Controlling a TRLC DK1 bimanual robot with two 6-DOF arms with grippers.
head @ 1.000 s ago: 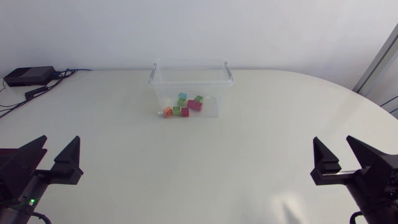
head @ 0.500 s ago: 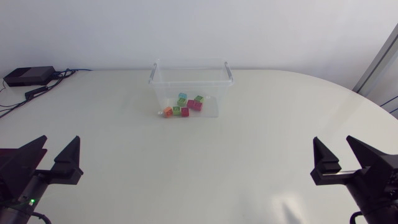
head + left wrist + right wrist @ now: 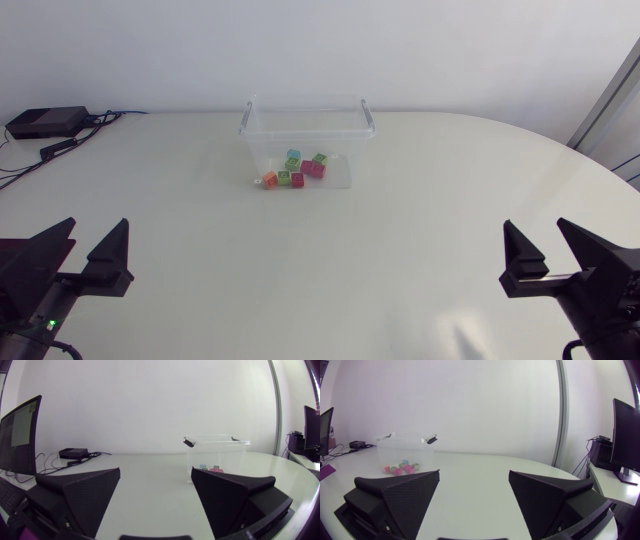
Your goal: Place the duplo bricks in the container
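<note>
Your left gripper (image 3: 96,228) sits at the worktop's (image 3: 330,265) near left corner, fingers spread wide and holding nothing. Your right gripper (image 3: 538,228) sits the same way at the near right corner. You see the duplo bricks (image 3: 295,170) clustered inside the clear container (image 3: 305,100) by the far edge, well apart from both.

Mid-desk, toward far side of pale oval desk (image 3: 330,260): clear plastic container (image 3: 305,125). Small multicoloured duplo bricks (image 3: 295,170) lie in it, bunched on its floor nr the front wall. Matte black left gripper (image 3: 97,222) at near-left of desk, matte black right gripper (image 3: 535,224) at near-right, both well apart from container. Flat black box (image 3: 45,122) at far-left edge, w/ cables beside it.
</note>
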